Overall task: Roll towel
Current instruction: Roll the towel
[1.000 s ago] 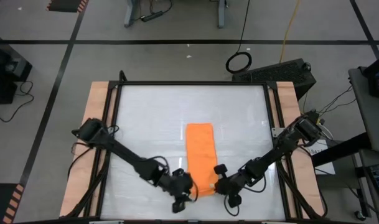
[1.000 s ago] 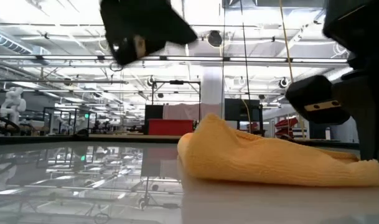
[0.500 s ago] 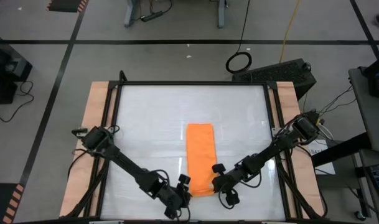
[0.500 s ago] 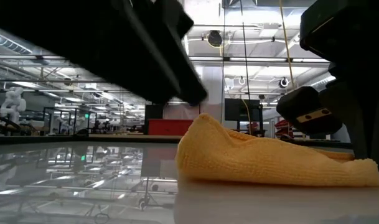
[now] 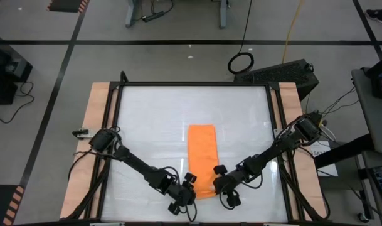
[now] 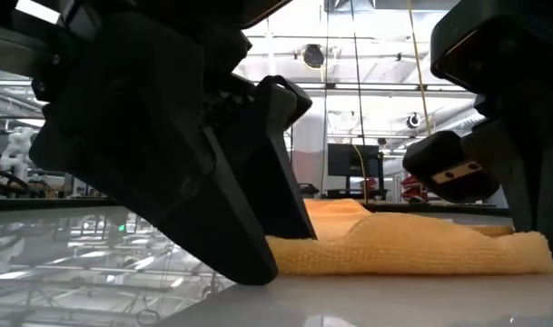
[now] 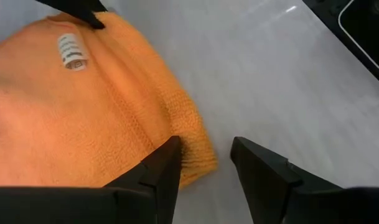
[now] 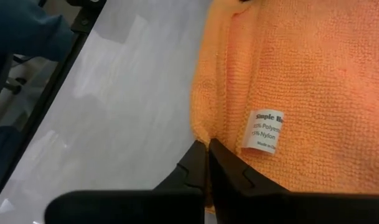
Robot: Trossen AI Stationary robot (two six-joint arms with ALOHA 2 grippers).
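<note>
The orange towel (image 5: 202, 160) lies on the white table as a long folded strip, running from the middle toward the near edge. Its white label (image 8: 264, 130) faces up near the near end. My left gripper (image 5: 187, 189) is open and low at the towel's near left corner (image 7: 192, 152). One finger stands at the towel's edge and the other over bare table. My right gripper (image 5: 219, 182) is shut at the towel's near right edge. My left gripper: one finger (image 7: 165, 167) stands against the near left corner; whether it touches the cloth cannot be told. My right gripper's shut fingers (image 8: 221, 168) meet the towel's right side edge (image 8: 198, 132) near the near end, slanting down from the table's right. The fingers hide the place of contact. The towel lies flat on the table there.
The white table top (image 5: 153, 119) has a black frame (image 5: 194, 84) and wooden side rails (image 5: 94, 113). Bare table lies to the left, right and far side of the towel. A black box (image 5: 285, 72) stands beyond the far right corner.
My left gripper has come down to the table at the towel's near left corner. The raised hump at that end of the towel has sunk, and the cloth now lies nearly flat. My right gripper has shifted slightly toward the towel.
</note>
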